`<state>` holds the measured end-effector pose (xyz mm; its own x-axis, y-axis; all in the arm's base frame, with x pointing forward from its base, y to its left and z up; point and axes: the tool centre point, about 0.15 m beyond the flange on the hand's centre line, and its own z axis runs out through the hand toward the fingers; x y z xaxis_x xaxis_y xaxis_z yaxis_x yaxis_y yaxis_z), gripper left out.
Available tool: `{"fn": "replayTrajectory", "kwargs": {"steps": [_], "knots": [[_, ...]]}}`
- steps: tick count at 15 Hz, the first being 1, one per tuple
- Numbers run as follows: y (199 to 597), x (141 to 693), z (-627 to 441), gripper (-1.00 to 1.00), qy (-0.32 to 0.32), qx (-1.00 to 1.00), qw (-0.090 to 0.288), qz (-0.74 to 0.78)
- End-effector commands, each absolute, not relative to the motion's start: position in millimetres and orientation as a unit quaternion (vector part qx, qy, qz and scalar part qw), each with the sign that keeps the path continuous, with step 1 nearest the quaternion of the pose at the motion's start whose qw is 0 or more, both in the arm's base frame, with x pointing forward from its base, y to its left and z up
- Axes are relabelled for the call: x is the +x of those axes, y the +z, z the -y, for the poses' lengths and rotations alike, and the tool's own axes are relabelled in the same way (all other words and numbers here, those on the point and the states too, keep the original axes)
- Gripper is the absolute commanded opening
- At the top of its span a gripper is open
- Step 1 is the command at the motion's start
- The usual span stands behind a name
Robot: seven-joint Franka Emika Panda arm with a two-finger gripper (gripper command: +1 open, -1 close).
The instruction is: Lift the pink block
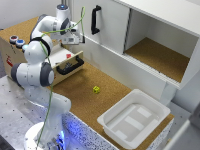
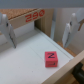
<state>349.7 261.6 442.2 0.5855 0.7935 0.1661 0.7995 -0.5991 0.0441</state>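
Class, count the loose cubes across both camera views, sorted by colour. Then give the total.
Pink: 1, the pink block, seen in the wrist view below the gripper.
Yellow: 1, the yellow cube, on the cork surface in the exterior view.
Total: 2

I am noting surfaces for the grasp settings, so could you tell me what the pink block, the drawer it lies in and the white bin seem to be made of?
Pink block: probably painted wood or plastic, matte, with a dark printed mark on top.
Drawer: pale, smooth floor, possibly painted wood; the blur leaves it open.
White bin: likely plastic, with thin moulded walls and a faint sheen.
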Motion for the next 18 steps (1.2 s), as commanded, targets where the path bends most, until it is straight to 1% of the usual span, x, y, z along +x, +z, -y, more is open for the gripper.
{"fn": "replayTrajectory", "kwargs": {"steps": [1, 5, 7, 10, 16, 18], "knots": [[392.5, 373.3, -287.2, 1.0, -0.029, -0.875, 0.024, 0.483], [356.6, 392.5, -287.3, 1.0, -0.035, -0.885, 0.03, 0.464], [339.8, 401.5, -282.6, 1.0, -0.038, -0.889, 0.024, 0.455], [320.4, 406.8, -274.4, 1.0, -0.024, -0.888, 0.016, 0.459], [301.4, 414.5, -273.3, 1.0, -0.01, -0.891, 0.016, 0.453], [300.1, 418.6, -273.9, 1.0, -0.017, -0.896, 0.013, 0.443]]}}
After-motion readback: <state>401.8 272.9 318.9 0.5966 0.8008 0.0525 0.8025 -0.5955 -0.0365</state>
